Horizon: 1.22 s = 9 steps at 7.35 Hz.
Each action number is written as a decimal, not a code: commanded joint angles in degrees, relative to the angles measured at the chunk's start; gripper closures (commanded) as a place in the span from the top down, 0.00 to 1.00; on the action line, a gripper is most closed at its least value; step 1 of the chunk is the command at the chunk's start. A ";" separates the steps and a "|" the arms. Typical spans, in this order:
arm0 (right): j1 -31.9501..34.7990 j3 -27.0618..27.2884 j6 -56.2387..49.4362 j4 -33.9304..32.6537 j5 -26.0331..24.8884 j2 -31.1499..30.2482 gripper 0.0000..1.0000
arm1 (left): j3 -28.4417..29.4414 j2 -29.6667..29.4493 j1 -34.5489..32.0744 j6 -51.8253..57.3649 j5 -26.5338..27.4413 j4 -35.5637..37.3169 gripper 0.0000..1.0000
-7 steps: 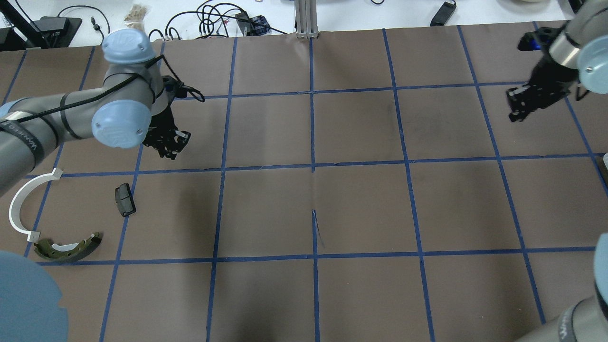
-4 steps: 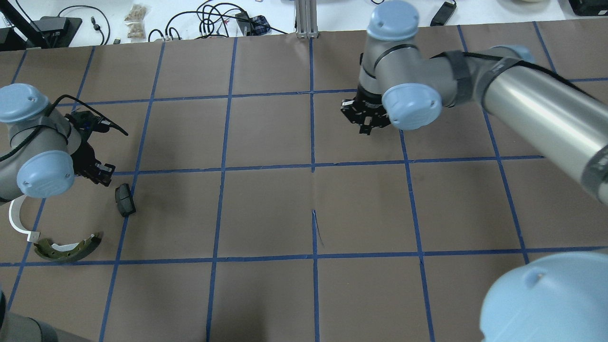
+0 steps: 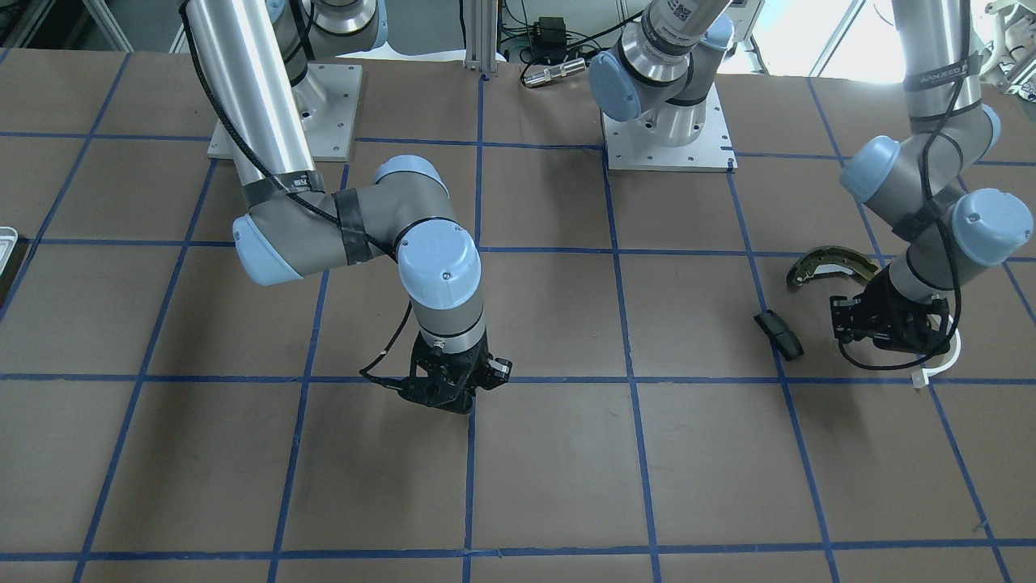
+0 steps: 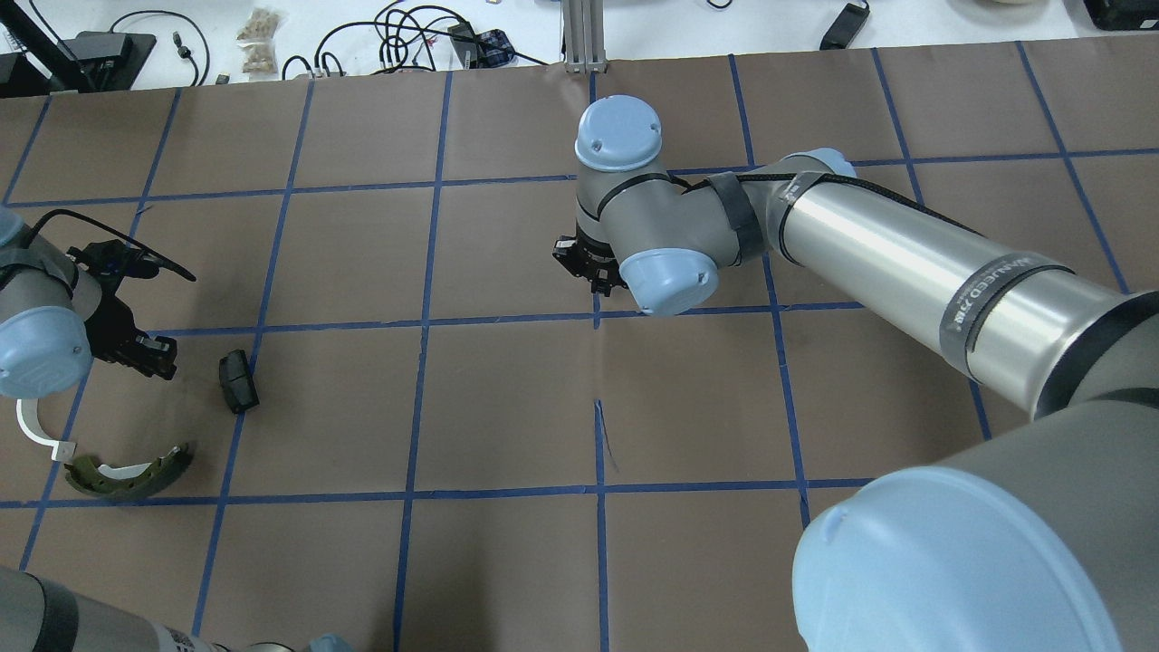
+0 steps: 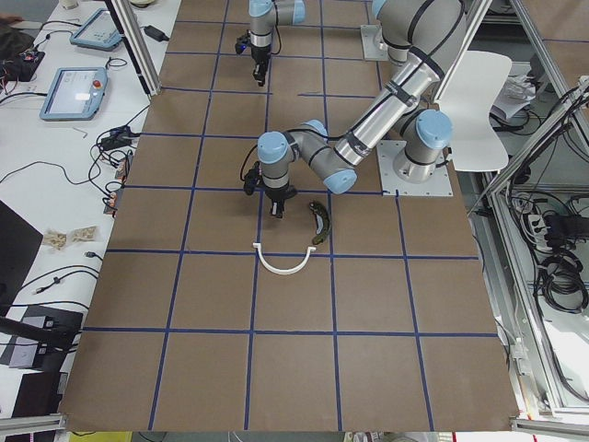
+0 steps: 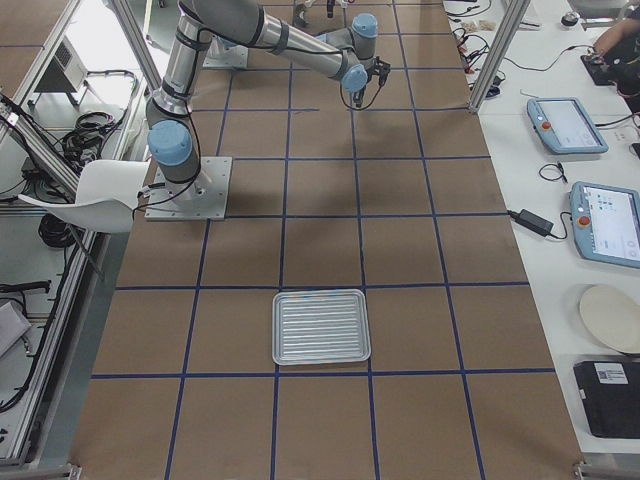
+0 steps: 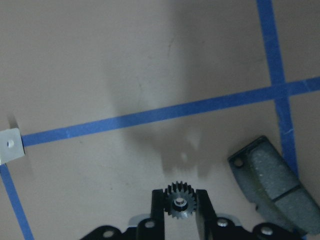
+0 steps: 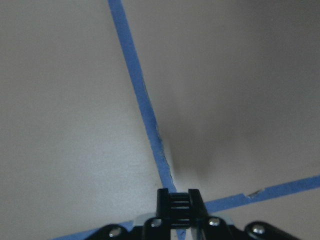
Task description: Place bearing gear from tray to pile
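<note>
My left gripper [image 7: 180, 196] is shut on a small black bearing gear [image 7: 180, 204] and holds it just above the mat. It hovers beside the pile: a black block [image 4: 237, 380], a white arc [image 4: 34, 433] and an olive brake shoe [image 4: 127, 473]. In the overhead view the left gripper [image 4: 152, 355] is left of the block. My right gripper [image 8: 179, 200] is shut on another black gear [image 8: 179, 207], seen edge-on, over a blue tape crossing near the table's middle [image 4: 590, 272]. The silvery tray [image 6: 321, 327] lies far off at the right end, with nothing seen in it.
The brown mat carries a grid of blue tape lines [image 4: 598, 317]. The right arm's long links [image 4: 905, 263] stretch across the right half of the table. Cables and small items [image 4: 426, 41] lie beyond the far edge. The two arm bases [image 3: 668, 138] stand at the robot's side.
The right gripper has swung from the far right edge to the table's middle. The left gripper has moved left and toward the robot, down beside the black block.
</note>
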 commanded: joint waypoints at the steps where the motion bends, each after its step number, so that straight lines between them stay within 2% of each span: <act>1: -1.15 -1.08 -7.97 -0.05 -0.77 -0.42 1.00 | 3.02 0.66 -0.64 -2.71 0.02 -1.29 0.95; 2: -4.91 -1.70 -10.38 1.61 -0.77 -2.43 1.00 | 4.43 3.80 -3.08 -3.95 -0.93 -6.09 1.00; 3: -11.03 -2.93 -16.41 8.68 -0.07 -6.45 1.00 | 5.92 5.40 -7.20 -5.01 -0.86 -8.31 1.00; 5: -20.02 -3.82 -27.58 21.53 -1.03 -18.47 1.00 | 7.69 6.99 -16.07 -16.56 -0.94 -12.62 1.00; 6: -23.80 -3.91 -29.98 30.28 -1.38 -24.62 1.00 | 7.95 6.04 -21.51 -24.10 -0.77 -12.29 1.00; 7: -26.01 -4.08 -32.53 35.42 -1.47 -29.99 1.00 | 9.35 5.16 -28.44 -34.62 -1.12 -12.11 1.00; 8: -25.86 -4.00 -32.73 36.51 -1.47 -33.09 1.00 | 11.80 3.67 -35.64 -42.47 -1.38 -12.46 1.00; 9: -25.86 -3.30 -32.91 36.70 -2.69 -33.64 1.00 | 13.48 1.13 -42.41 -46.20 -1.47 -12.11 1.00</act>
